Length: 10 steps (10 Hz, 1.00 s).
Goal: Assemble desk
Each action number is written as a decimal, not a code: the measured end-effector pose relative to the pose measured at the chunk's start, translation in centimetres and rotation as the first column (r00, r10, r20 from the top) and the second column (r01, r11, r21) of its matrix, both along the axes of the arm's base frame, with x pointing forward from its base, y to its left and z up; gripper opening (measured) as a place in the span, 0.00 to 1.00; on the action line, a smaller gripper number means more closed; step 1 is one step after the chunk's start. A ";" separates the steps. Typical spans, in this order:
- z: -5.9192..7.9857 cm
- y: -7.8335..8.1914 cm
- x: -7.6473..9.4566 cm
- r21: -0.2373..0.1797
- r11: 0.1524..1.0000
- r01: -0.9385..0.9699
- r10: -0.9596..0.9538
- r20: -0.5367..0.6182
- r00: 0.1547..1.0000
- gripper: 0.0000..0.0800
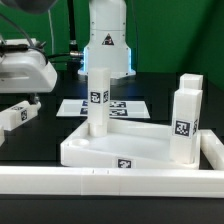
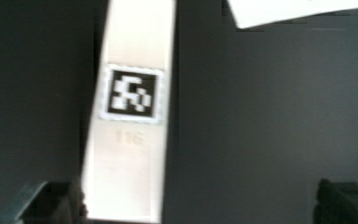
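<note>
hand (image 2: 190,205) open | leg (image 2: 131,110) white, square-section, smooth, tagged

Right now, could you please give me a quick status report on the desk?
Hand open, holding nothing, over a loose leg. Desk slab against the rail, three legs standing on it. Nothing in the way.

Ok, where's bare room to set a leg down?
Bare dark table lies between the loose leg and the slab, on the exterior view's left. The slab's top between its three upright legs is free. Crowded: behind, by the marker board; front, the rail.
</note>
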State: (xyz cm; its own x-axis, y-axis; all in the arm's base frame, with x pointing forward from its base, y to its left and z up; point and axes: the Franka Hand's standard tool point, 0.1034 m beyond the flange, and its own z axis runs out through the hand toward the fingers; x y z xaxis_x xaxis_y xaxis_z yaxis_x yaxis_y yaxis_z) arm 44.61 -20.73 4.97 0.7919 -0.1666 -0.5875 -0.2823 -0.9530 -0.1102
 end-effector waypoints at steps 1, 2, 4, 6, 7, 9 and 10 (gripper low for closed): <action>-0.2 -0.8 -0.4 0.004 1.000 0.002 -0.002 0.006 1.000 0.81; -0.2 -0.8 -0.4 0.003 1.000 0.005 -0.005 0.005 1.000 0.81; -0.3 -0.6 -0.6 0.014 1.000 0.005 -0.005 -0.014 1.000 0.81; -0.6 -0.9 -1.6 0.016 1.000 0.016 -0.015 -0.068 0.998 0.81; -0.7 -1.7 -2.9 0.020 0.999 0.031 -0.027 -0.193 0.981 0.81; -1.5 -2.3 -3.2 0.034 0.999 0.023 -0.010 -0.348 0.937 0.81; -1.8 -2.5 -3.4 0.047 0.999 0.023 -0.002 -0.406 0.914 0.81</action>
